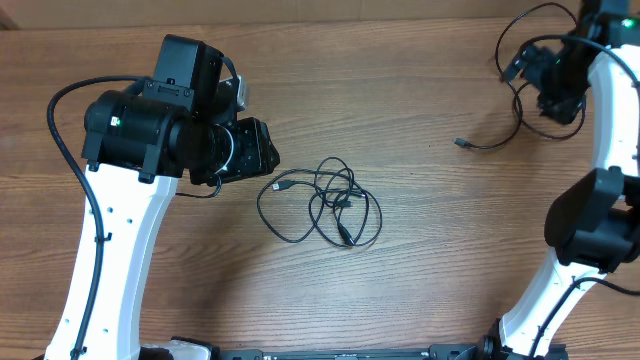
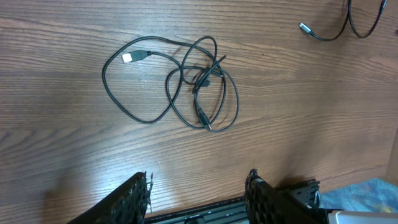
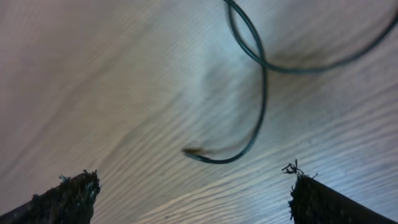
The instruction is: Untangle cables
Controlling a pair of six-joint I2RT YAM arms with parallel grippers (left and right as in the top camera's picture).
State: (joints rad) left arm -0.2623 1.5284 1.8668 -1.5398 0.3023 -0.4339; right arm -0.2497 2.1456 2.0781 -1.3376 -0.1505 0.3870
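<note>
While one cord already lies apart from the rest, the job stands, by my estimate, well short of half done.

Item: knotted cables [image 1: 325,205]. Thin black cords at the centre of the wooden surface [image 1: 420,290] in the overhead view, about 4 o'clock from the left pincer [image 2: 196,186]. Several loops cross one another. A flat plug [image 2: 127,57] sits free on the 9 o'clock side of the bundle, and a slimmer plug [image 2: 208,124] at its 6 o'clock edge. How many cords make up the bundle cannot be told.

Item: separated cord [image 1: 490,144]. Lies at 2 o'clock on the surface, well apart from the bundle, its plug end toward 9 o'clock. Its loops pass close by the right arm's wrist.

Item: left pincer. Jaws partly parted with nothing between them, hanging above the surface near the bundle, not touching it.

Item: right pincer [image 3: 189,186]. Jaws spread wide and empty. The separated cord's tip lies just beyond the fingertips, at 8 o'clock.

Outstanding: the crossings in the centre bundle are to be drawn out and each cord laid singly.
</note>
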